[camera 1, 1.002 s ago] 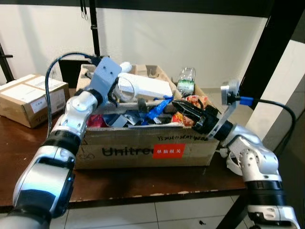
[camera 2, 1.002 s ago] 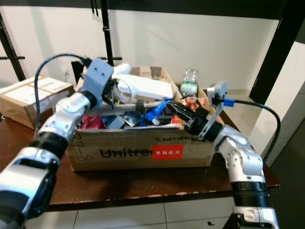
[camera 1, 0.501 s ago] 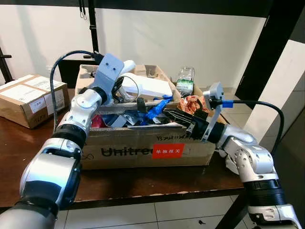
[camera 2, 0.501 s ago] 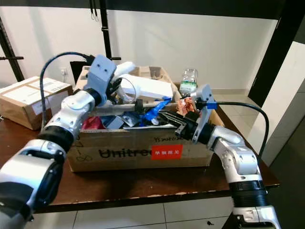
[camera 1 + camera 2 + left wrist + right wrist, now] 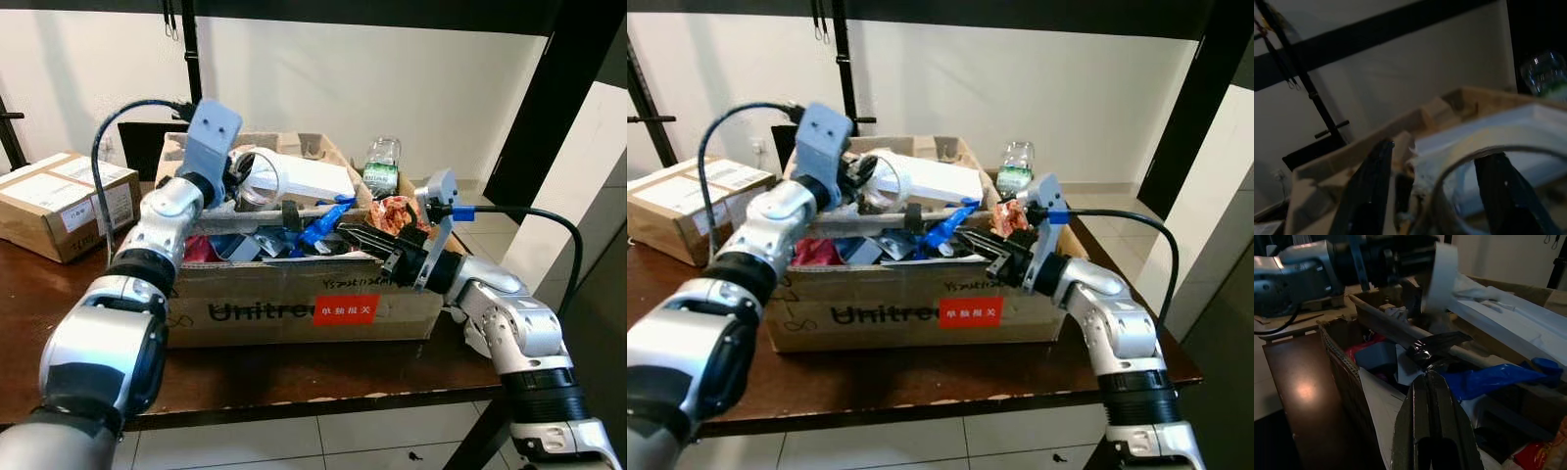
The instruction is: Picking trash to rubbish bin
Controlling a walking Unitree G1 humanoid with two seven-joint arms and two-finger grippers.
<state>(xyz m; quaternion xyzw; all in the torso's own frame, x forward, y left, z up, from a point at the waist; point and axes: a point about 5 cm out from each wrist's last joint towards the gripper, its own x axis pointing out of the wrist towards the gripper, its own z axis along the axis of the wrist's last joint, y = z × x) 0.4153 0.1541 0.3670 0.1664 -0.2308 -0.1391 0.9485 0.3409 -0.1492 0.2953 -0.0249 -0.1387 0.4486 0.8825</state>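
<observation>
A cardboard box point(image 5: 265, 294) printed "Unitree" stands on the dark table, heaped with trash. Over its back left part my left gripper point(image 5: 240, 181) is open, with a white tape roll point(image 5: 257, 179) hanging on one finger. In the left wrist view the ring point(image 5: 1459, 161) sits around the right finger. My right gripper point(image 5: 348, 232) reaches in over the box's right side, low above the trash. Its fingers are shut with nothing seen between them; the tip point(image 5: 1429, 377) hovers by a blue plastic scrap point(image 5: 1488, 377). The tape roll point(image 5: 1442, 274) hangs beyond it.
In the box lie a long white carton point(image 5: 313, 178), a red crumpled wrapper point(image 5: 392, 212) and a clear bottle point(image 5: 381, 166) at the back right. A smaller sealed carton point(image 5: 59, 201) stands on the table at left. A black post point(image 5: 539, 98) rises at right.
My right gripper has reached further left over the box, then held still. My left wrist has lifted and turned slightly with the tape roll still on it.
</observation>
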